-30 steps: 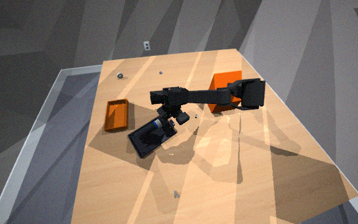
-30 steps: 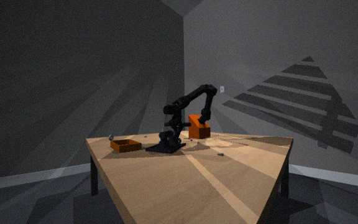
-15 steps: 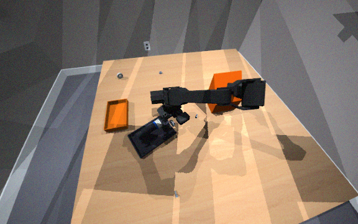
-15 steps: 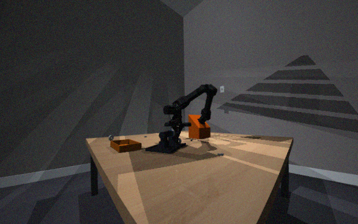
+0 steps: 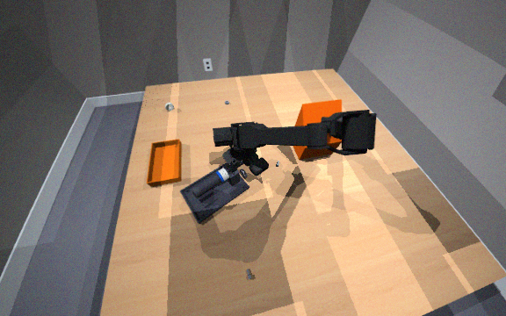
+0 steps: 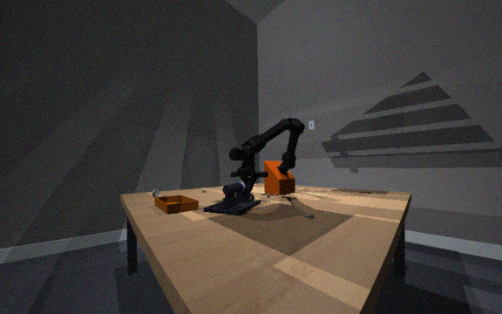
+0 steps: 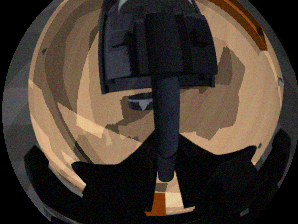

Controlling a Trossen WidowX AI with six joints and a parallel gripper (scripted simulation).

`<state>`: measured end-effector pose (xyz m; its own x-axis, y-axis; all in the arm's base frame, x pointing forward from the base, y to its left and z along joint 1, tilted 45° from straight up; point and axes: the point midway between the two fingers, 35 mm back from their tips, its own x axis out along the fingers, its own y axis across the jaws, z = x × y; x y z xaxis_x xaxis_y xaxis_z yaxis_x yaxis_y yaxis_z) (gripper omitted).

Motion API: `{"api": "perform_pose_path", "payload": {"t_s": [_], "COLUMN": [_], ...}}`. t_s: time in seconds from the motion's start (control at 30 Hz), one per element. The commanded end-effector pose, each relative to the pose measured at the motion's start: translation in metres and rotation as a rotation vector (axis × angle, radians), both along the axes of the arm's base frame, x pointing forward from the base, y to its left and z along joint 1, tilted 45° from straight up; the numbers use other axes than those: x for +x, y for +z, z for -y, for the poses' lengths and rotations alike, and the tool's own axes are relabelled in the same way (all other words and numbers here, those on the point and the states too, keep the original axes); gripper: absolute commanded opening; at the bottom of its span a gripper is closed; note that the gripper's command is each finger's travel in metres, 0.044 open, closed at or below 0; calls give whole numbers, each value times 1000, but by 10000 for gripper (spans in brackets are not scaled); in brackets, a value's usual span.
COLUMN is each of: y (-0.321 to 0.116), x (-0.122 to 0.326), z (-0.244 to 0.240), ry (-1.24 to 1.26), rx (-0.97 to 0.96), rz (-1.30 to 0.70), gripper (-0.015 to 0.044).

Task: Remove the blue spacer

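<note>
The dark housing on its base plate [image 5: 202, 215] [image 6: 220, 211] sits mid-table. In the wrist view its block [image 7: 167, 42] stands at the top, and the dark shaft [image 7: 166, 115] runs out of it to my fingers. My gripper [image 7: 162, 132] is shut on the shaft near its free end. No blue spacer shows on this stretch. A blue band [image 5: 220, 176] beside a white band [image 5: 224, 173] circles the dark cylinder [image 5: 205, 187]; I cannot tell whether it is the spacer. A small dark ring-like part [image 5: 243, 174] [image 7: 140, 102] lies beside the shaft in the wrist view. The arm hides my fingertips in the top and exterior views.
A shallow orange tray [image 5: 164, 180] [image 6: 177, 209] lies left of the housing. A tall orange bin [image 5: 321, 109] [image 6: 279, 187] stands behind the arm. Small parts lie around: a round one [image 5: 169, 106], a tiny one [image 5: 227, 103], one near the arm [image 5: 278, 164] and one at the front [image 5: 249, 274].
</note>
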<state>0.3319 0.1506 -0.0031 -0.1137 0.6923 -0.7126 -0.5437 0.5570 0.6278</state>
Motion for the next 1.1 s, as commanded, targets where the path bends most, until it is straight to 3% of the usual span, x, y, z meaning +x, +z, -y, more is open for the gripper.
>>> {"api": "perform_pose_path", "payload": {"t_s": [0.0, 1.07], "y": [0, -2], "x": [-1, -4], "z": [0, 2], "ry": [3, 3], "rx": [0, 0], "rz": [2, 2], "gripper": [0, 0]}}
